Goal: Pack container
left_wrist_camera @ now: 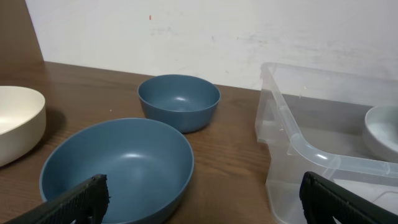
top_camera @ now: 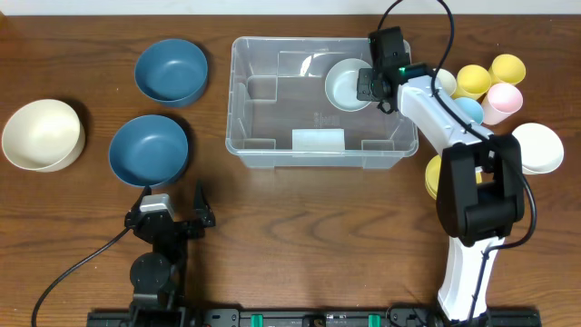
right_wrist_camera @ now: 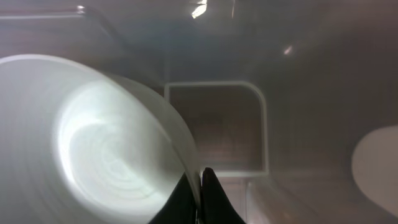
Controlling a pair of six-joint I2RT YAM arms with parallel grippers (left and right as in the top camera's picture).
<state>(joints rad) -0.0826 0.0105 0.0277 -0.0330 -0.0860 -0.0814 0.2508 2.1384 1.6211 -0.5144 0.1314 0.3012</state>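
Left of bin (top_camera: 272, 150): blue bowls (top_camera: 148, 148), cream bowl (top_camera: 42, 134). Right: cups (top_camera: 497, 84), part-hidden by R arm (top_camera: 436, 118). R gripper (right_wrist_camera: 200, 177) jaws pinch white bowl (top_camera: 348, 84) rim in bin; L gripper (top_camera: 172, 207) jaws spread.

Tabletop (top_camera: 318, 227): dark brown, wood-grain pattern. Container (top_camera: 263, 118): clear, colourless; its label (top_camera: 318, 140) whitish. Pale bowl (top_camera: 348, 84): greenish white, plain. Far blue bowl (top_camera: 171, 71) and near blue bowl (top_camera: 148, 148): plain mid-blue. Cream bowl (top_camera: 42, 134): plain cream. Yellow cups (top_camera: 507, 67), pink cup (top_camera: 503, 98), light-blue cup (top_camera: 468, 111): plain. White bowl (top_camera: 537, 147): plain. My left end effector (top_camera: 172, 204) and right end effector (right_wrist_camera: 200, 186): black. My right arm (top_camera: 427, 109): white and black.
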